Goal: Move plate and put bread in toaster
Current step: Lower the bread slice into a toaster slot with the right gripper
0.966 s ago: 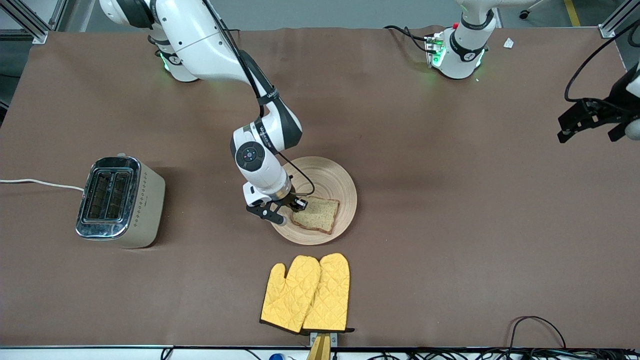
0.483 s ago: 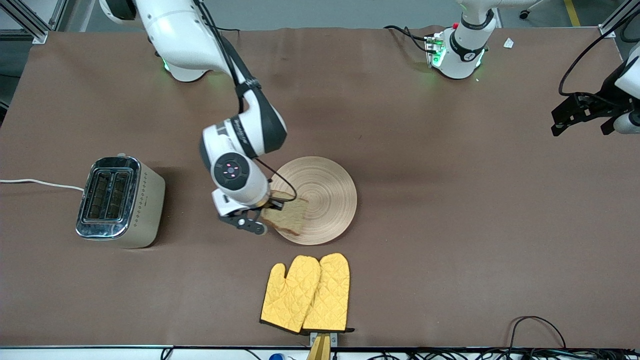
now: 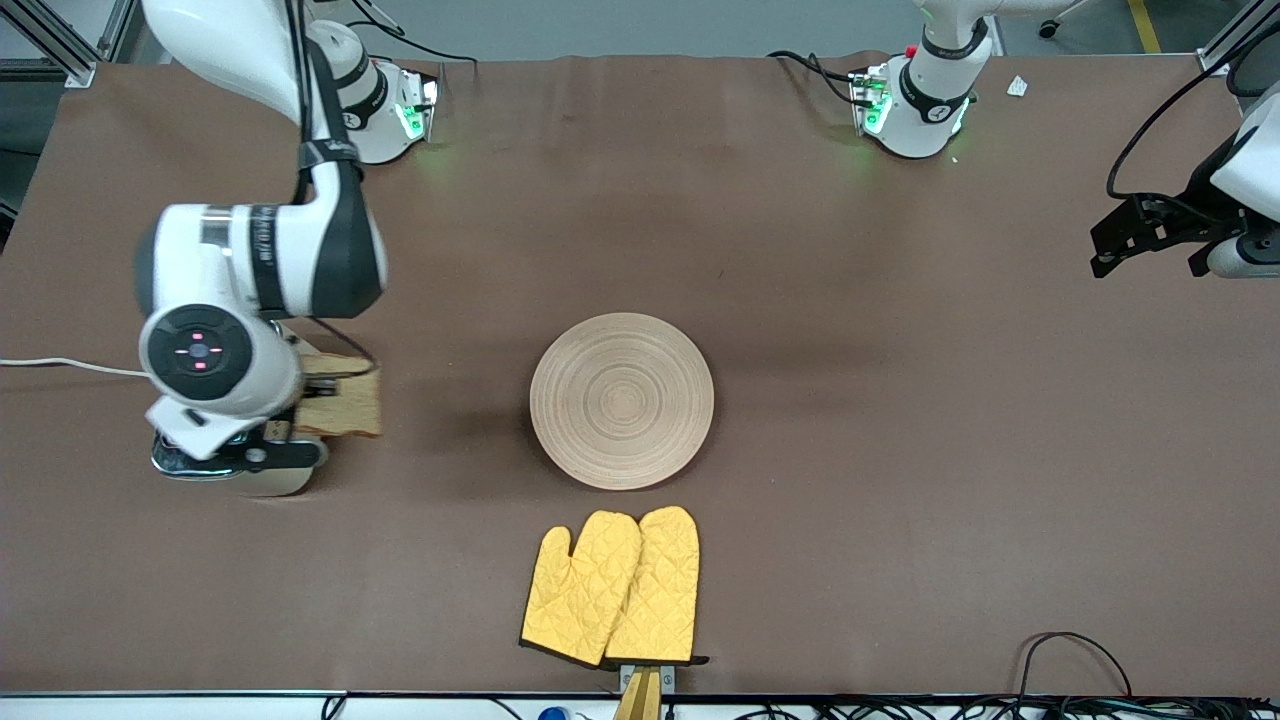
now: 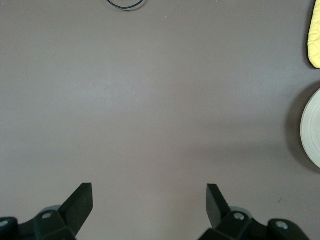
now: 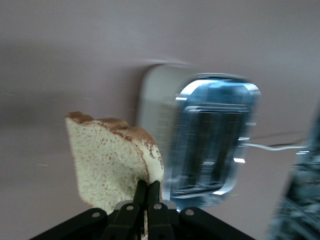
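Over the toaster (image 5: 210, 135) at the right arm's end, your right gripper (image 5: 146, 192) pinches the bread (image 5: 112, 162) tight; both slots look unfilled. Your plate (image 3: 621, 400) sits mid-table with nothing on it. Your left gripper (image 4: 149, 197) waits, jaws wide apart, holding nothing.

A wide counter (image 3: 850, 450) covered in matte brown sheeting fills the room's middle, evenly lit from above. A strip of grey floor (image 3: 650, 25) shows past its top edge, with aluminium frame posts (image 3: 60, 45) at the corners. Black cables (image 3: 1075, 665) trail along the nearest edge.
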Robot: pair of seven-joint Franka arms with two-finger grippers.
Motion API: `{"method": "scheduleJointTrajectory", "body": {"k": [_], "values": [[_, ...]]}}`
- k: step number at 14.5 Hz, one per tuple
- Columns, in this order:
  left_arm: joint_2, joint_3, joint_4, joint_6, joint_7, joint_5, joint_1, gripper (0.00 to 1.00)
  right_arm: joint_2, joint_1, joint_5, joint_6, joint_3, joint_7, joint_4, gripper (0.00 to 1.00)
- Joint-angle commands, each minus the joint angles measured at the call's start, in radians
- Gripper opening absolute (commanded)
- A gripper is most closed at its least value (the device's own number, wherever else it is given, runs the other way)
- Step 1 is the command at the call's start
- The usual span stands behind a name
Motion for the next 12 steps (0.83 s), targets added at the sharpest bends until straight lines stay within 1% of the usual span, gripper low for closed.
{"method": "scheduleJointTrajectory", "body": {"k": [1,2,4,5,8,10,12], "values": [[-0.011,-0.005,0.001,0.001,0.000,0.000,-0.006,1.00,-0.021,0.019,-0.188,-0.039,-0.010,-0.051,-0.022,0.02],[-0.011,-0.024,0.001,0.001,-0.005,0.002,-0.002,1.00,-0.021,0.018,-0.250,-0.047,-0.012,-0.053,-0.028,0.02],[-0.014,-0.028,0.002,0.001,-0.005,0.002,0.000,1.00,-0.016,0.008,-0.363,-0.041,-0.010,-0.052,-0.054,0.01],[-0.015,-0.028,0.002,0.001,-0.003,0.002,0.003,1.00,-0.016,-0.002,-0.376,-0.028,-0.008,-0.052,-0.071,0.01],[-0.015,-0.028,0.002,0.001,0.009,0.005,0.006,1.00,-0.002,-0.028,-0.374,0.001,-0.007,-0.045,-0.080,0.01],[-0.014,-0.025,0.004,0.001,0.012,0.006,0.008,1.00,0.018,-0.048,-0.362,0.022,-0.001,-0.036,-0.080,0.01],[-0.014,-0.025,0.004,0.001,-0.005,0.008,0.008,1.00,0.044,-0.050,-0.329,0.038,-0.002,-0.025,-0.080,0.01]]}}
